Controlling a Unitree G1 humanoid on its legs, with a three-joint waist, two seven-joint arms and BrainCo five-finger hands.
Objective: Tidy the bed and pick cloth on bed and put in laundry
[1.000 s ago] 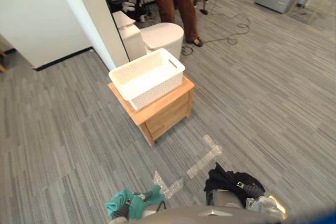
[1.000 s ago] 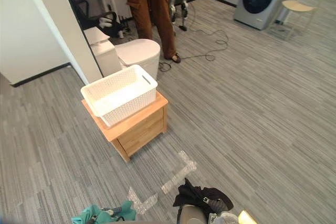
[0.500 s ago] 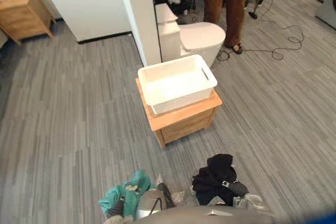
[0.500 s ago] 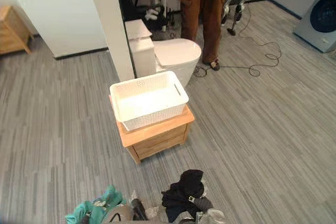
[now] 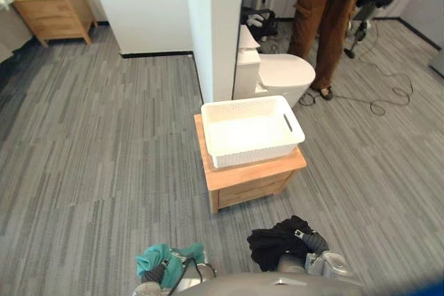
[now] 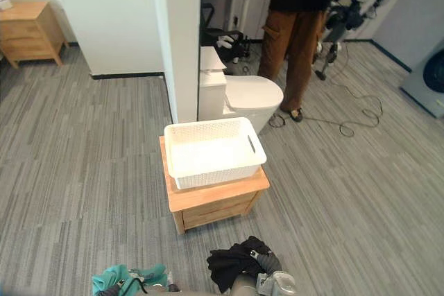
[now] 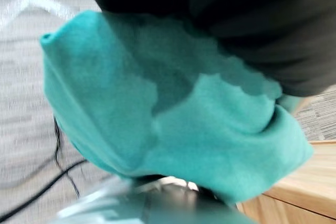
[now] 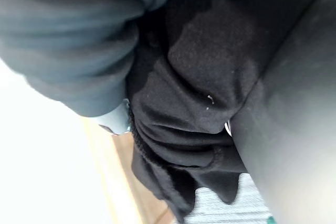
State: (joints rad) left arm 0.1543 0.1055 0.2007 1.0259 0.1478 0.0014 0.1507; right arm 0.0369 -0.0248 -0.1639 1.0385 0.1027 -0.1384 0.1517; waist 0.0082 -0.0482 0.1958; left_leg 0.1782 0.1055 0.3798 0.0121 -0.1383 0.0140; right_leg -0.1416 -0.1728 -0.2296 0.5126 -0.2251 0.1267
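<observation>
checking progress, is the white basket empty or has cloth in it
Empty: the white basket on the wooden cabinet shows only its bare inside. The teal cloth and black cloth are outside it.

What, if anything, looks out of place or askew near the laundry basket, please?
Nothing is spilled or damaged. The white basket sits level on the wooden cabinet and looks empty. The one oddity is a toilet standing in the open room just behind it, beside the pillar.

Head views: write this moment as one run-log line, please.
left hand: carries teal cloth | right hand: carries black cloth | white basket: empty, on wooden cabinet
</observation>
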